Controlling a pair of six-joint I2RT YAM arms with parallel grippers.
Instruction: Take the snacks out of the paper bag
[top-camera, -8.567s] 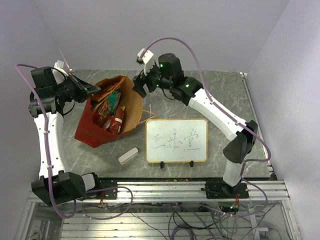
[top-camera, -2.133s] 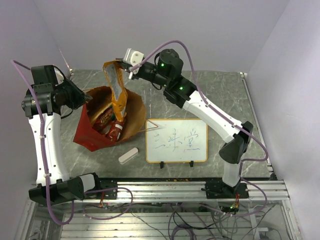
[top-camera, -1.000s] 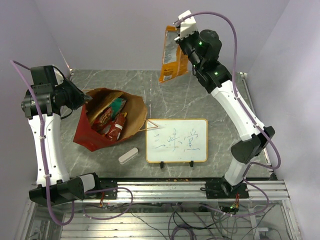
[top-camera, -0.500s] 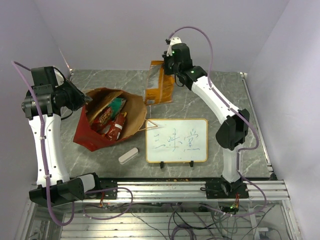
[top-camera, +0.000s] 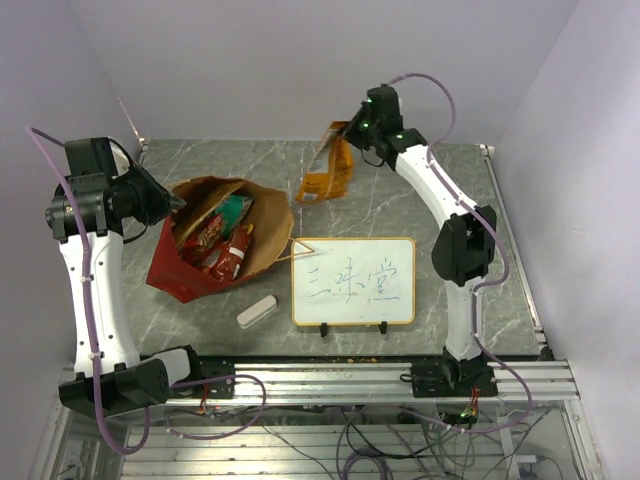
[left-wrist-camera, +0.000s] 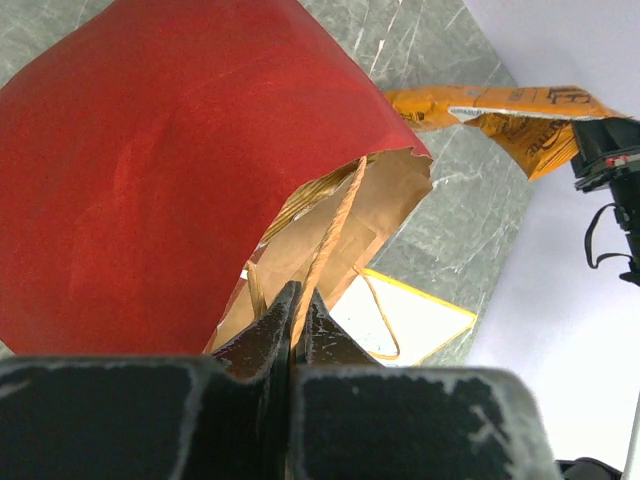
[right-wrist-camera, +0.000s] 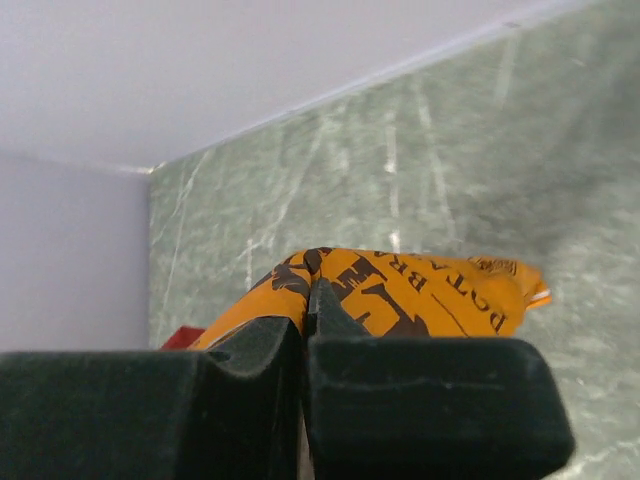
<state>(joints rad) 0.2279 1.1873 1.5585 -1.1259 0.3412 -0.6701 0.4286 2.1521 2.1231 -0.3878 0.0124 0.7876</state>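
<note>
Your right hand (right-wrist-camera: 305, 310), shut tight on the large flat orange foil packet (top-camera: 328, 172), has lowered it toward the surface (top-camera: 250, 165) beyond the red paper bag (top-camera: 172, 268): first snack out, smaller red and teal packets (top-camera: 222, 232) still inside.

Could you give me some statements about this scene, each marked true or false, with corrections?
The right fingers grip the orange bag. True.
The orange bag lies in the paper bag. False: it hangs outside, over the table's far side.
The left fingers pinch the paper bag's handle. True.
The paper bag is empty. False: red packets lie inside.
The eraser lies on the whiteboard. False: it lies on the table, left of it.
</note>
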